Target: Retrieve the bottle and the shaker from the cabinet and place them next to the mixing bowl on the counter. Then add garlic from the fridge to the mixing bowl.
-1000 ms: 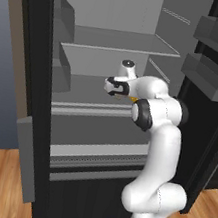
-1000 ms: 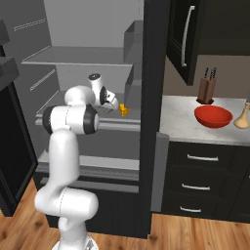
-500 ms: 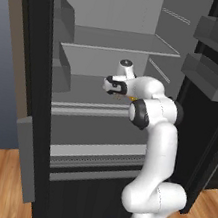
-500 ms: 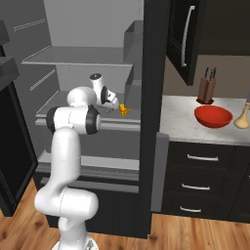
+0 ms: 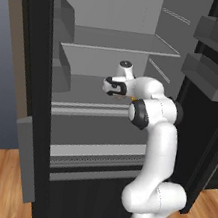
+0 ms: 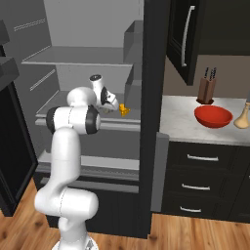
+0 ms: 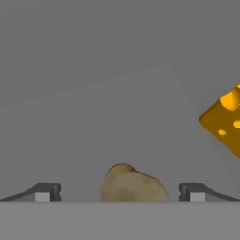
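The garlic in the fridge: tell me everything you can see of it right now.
The garlic is a small, rounded, tan-brown lump with a matte, faintly mottled skin and one bump higher on its left side. In the hand view it lies on a grey fridge shelf, its lower part cut off. It sits between the open gripper jaws, touching neither. An orange cheese wedge lies apart from it.

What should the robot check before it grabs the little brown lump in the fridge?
1. Gripper open: ok.
2. Small brownish-grey garlic lump between the dark fingertips: ok.
3. Orange holed cheese wedge off to one side, out of the gap: ok.
4. Tall black fridge open: ok.
5. Wide glossy red bowl waiting on the white marble counter: ok.
6. Fingers far enough around the garlic: cannot tell.
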